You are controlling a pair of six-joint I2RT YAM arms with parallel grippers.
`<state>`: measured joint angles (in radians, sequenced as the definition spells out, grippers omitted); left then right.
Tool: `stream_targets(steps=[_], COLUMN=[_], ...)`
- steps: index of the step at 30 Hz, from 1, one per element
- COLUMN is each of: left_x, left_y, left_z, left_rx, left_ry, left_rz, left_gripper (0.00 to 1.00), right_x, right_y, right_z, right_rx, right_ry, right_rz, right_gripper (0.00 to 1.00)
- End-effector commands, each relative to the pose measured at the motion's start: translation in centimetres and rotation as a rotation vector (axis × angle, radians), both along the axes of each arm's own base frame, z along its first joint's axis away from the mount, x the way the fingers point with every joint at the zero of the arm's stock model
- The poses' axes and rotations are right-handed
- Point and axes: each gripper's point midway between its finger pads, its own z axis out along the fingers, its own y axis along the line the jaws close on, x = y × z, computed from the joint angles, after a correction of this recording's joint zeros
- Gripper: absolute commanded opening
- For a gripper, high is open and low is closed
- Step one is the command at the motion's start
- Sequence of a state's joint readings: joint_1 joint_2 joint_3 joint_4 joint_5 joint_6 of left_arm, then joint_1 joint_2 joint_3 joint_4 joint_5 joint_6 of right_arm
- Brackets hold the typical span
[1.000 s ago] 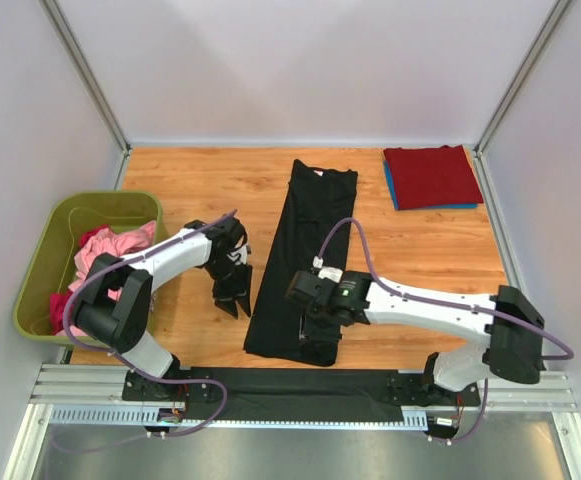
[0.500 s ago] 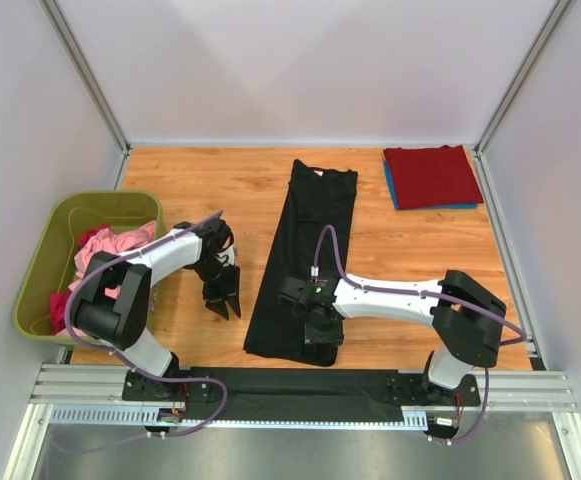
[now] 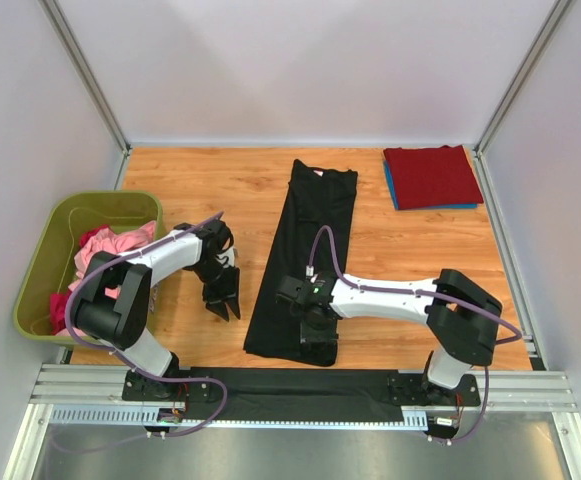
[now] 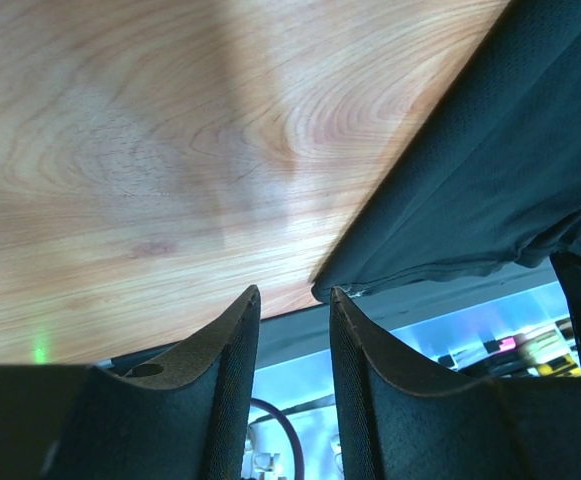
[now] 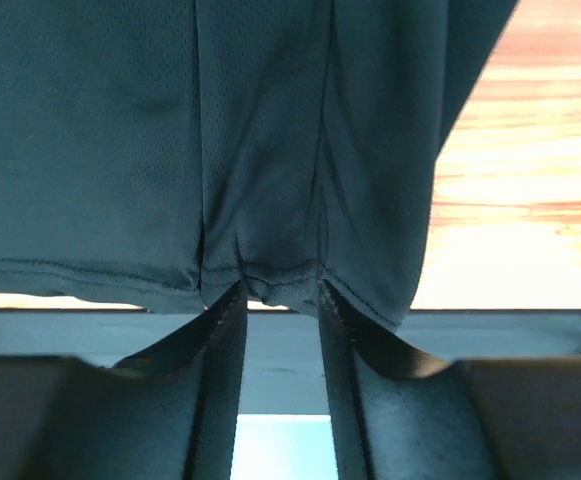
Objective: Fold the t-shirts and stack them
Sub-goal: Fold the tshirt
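A wooden table (image 3: 200, 190) inside pale walls carries the black t-shirt (image 3: 310, 235), folded lengthwise into a strip running from the far side to the near edge. The right gripper (image 5: 280, 290) sits at its near hem, jaws narrowly apart with a pucker of cloth at the tips; whether they pinch it I cannot tell. The left gripper (image 4: 295, 295) hovers beside the near left corner over bare wood, narrowly apart, holding nothing. The step in hand looks like taking the near end to fold it crosswise; next, both need a firm hold on the hem, then an even lift toward the collar
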<state>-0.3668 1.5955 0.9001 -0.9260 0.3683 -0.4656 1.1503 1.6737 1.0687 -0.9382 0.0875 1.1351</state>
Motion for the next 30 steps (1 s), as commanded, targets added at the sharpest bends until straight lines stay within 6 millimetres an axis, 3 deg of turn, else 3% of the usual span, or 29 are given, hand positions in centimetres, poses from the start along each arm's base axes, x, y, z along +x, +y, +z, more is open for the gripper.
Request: stream_targets(steps=[1,5,9,17,20,24,30], left_x=[0.0,0.1,-0.1,-0.3,-0.1,0.0,0.1], left_y=[-0.1,-0.1,-0.2,0.0,0.0,-0.1,0.4], left_z=[0.1,0.2,0.3,0.4,0.7,0.7,0.3], left_rx=[-0.011,-0.013,-0.016,-0.014,-0.013,-0.014,0.025], left_ry=[-0.011,-0.015,-0.011,-0.011,-0.028,-0.028,-0.023], left_rz=[-0.018,-0.013,-0.006,-0.006,-0.009,0.001,0.008], left_gripper=[0.41,0.41,0.41,0.41,0.40,0.40,0.44], right_x=[0.7,0.7,0.6,0.4,0.5,0.9,1.4], right_y=[1.5,1.7,1.7,1.6,1.5,1.7,3.6], right_z=[0.0,-0.1,-0.3,-1.3,-1.5,-0.3,2.3], right_rx=[0.036,0.042,0.041,0.025,0.023,0.034,0.090], right_ry=[-0.014,-0.012,-0.009,0.006,0.005,-0.020,-0.039], right_rz=[0.014,0.015,0.004,0.014,0.010,0.026,0.072], right_gripper=[0.34,0.30,0.36,0.38,0.30,0.00,0.00])
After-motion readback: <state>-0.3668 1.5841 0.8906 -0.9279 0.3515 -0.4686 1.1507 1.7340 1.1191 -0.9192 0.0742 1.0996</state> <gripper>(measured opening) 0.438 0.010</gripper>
